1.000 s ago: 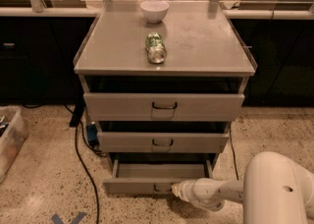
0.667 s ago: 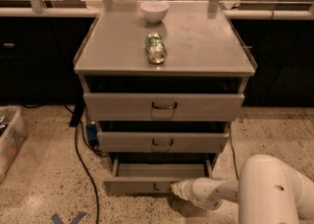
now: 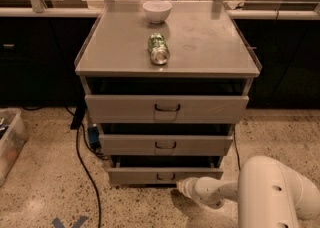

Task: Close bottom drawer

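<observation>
The bottom drawer (image 3: 150, 175) is the lowest of three grey drawers in the cabinet (image 3: 210, 47). Its low front carries a small dark wire handle (image 3: 165, 176) and stands out a little from the cabinet, with a dark gap above it. My gripper (image 3: 182, 186) is at the end of the white arm (image 3: 220, 192), low by the floor, right at the lower right part of the drawer's front, just right of the handle. The two taller drawers above, the middle one (image 3: 165, 144) and the top one (image 3: 167, 108), also stand out somewhat.
A white bowl (image 3: 157, 11) and a green can (image 3: 159, 49) lying on its side are on the cabinet top. A black cable (image 3: 84, 162) runs over the speckled floor at the left. A clear plastic bin (image 3: 9, 142) stands at far left. Dark counters line the back.
The bottom drawer has slid inward toward the cabinet. My gripper has followed its front, moving forward with it.
</observation>
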Robot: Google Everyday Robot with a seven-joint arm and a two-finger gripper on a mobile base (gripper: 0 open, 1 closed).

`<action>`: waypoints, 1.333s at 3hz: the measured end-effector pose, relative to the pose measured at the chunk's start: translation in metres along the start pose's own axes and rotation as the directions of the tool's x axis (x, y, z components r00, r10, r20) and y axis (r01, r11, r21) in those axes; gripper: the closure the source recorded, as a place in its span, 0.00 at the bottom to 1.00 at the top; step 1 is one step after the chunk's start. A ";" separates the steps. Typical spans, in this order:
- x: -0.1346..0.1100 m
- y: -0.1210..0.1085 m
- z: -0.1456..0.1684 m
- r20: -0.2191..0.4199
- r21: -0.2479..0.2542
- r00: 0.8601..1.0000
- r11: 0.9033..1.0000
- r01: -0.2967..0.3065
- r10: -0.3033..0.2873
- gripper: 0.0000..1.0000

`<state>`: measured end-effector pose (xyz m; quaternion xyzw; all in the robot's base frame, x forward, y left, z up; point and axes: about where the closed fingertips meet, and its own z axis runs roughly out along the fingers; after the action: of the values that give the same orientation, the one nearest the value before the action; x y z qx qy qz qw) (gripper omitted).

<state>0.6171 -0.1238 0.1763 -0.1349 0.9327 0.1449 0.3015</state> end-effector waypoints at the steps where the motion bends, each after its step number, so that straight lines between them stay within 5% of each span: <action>1: 0.000 0.000 0.000 0.000 0.000 1.000 1.000 0.000 0.000 1.00; 4: -0.033 -0.041 0.015 0.021 0.071 0.999 0.997 -0.032 0.031 1.00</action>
<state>0.6645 -0.1506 0.1766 -0.1079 0.9362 0.1176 0.3132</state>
